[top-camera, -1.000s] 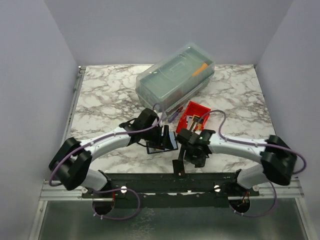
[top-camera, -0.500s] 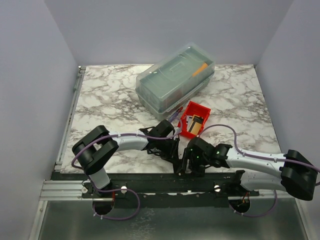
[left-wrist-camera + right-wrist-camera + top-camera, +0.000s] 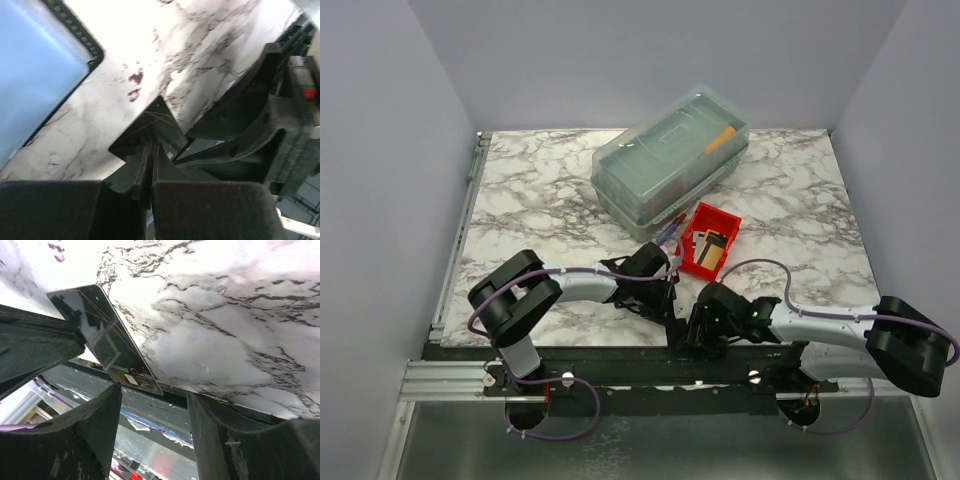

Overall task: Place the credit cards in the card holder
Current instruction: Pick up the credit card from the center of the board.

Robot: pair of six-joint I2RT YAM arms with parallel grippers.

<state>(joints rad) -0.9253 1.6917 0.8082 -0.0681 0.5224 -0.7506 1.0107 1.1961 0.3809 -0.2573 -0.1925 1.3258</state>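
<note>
The dark card [image 3: 107, 337] is a thin, glossy, black rectangle with fine gold lines across its face and a small pale patch near its lower end. In the right wrist view it stands tilted at the left of the frame. Its lower corner juts past the near edge of the marble table [image 3: 540, 200], over the black rail below. In the top view this spot is at the lower centre, where the two grippers meet, and the card itself is mostly hidden there.

The left gripper [image 3: 151, 150] has its jaws pressed together on the card. In the left wrist view the card's thin edge shows as a sliver between the two dark pads, with a dark corner rising above them. The right gripper [image 3: 152, 400] has its jaws spread, one finger on each side of the card's lower corner, and neither is seen touching it.

A pale blue surface with a ribbed black border fills the upper left of the left wrist view; what it is cannot be told.

The left arm [image 3: 580, 285] is folded at the lower left, with its forearm running towards the centre. The right arm [image 3: 820, 325] lies low along the table's near edge, from the lower right. A red bin [image 3: 712, 240] sits just above the grippers, and a clear lidded box [image 3: 670, 160] is farther up.
</note>
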